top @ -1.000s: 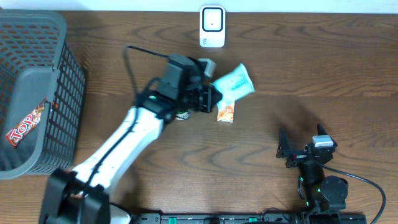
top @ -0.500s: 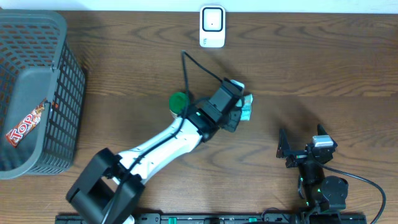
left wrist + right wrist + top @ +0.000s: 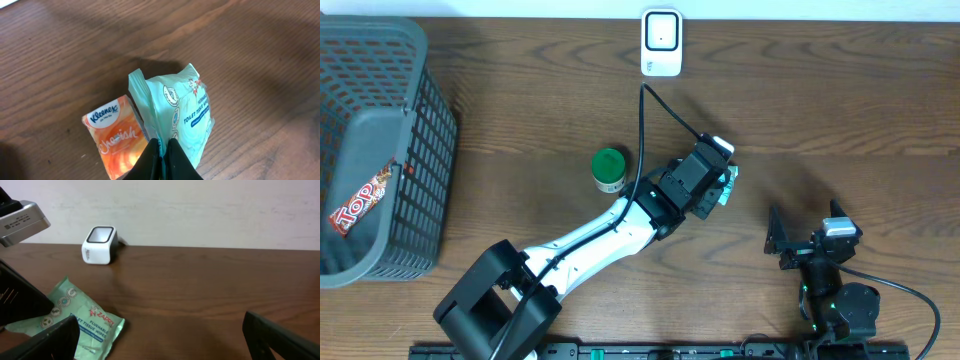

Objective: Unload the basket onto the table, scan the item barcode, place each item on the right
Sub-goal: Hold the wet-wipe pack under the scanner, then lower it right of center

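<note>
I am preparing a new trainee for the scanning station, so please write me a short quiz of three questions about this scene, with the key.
1. True or false: the left claw is shut on an edge of the Zappy wipes pack.
2. In the left wrist view, what lies next to the Zappy wipes pack?
A) an orange Kleenex tissue pack
B) a bar of soap
C) a battery
3. Fill in: the right claw holds nothing, and its jaws stand ____.

Key: 1 true; 2 A; 3 open.
</note>
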Controlling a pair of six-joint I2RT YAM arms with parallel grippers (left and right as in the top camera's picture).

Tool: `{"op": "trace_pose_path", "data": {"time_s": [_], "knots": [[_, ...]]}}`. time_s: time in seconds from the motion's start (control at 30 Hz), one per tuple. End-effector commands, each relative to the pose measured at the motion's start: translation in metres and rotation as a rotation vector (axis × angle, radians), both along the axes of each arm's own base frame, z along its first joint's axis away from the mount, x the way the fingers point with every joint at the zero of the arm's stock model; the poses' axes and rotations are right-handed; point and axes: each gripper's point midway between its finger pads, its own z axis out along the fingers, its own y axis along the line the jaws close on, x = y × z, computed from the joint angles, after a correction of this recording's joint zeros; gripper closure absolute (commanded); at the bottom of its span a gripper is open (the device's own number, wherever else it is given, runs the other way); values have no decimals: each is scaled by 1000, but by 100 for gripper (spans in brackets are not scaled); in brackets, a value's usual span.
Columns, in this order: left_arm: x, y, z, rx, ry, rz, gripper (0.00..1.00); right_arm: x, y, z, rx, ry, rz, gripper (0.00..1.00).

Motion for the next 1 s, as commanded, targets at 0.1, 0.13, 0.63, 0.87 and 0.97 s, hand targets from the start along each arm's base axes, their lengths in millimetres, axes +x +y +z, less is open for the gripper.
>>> {"op": "trace_pose_path", "data": {"time_s": [0.1, 0.13, 0.63, 0.87, 0.97], "knots": [[-2, -1, -2, 10, -4, -25, 93, 0, 0, -1, 14, 1, -1, 1], [-3, -2, -2, 3, 4, -34, 93, 0, 0, -1, 14, 1, -1, 1], [-31, -35, -34, -125, 208, -130, 92, 0, 0, -1, 14, 1, -1, 1], [-33, -47, -45, -171, 248, -146, 92, 0, 0, -1, 14, 1, -1, 1], [-27, -46, -39, -177, 230, -137, 66, 0, 0, -1, 14, 1, -1, 1]]}}
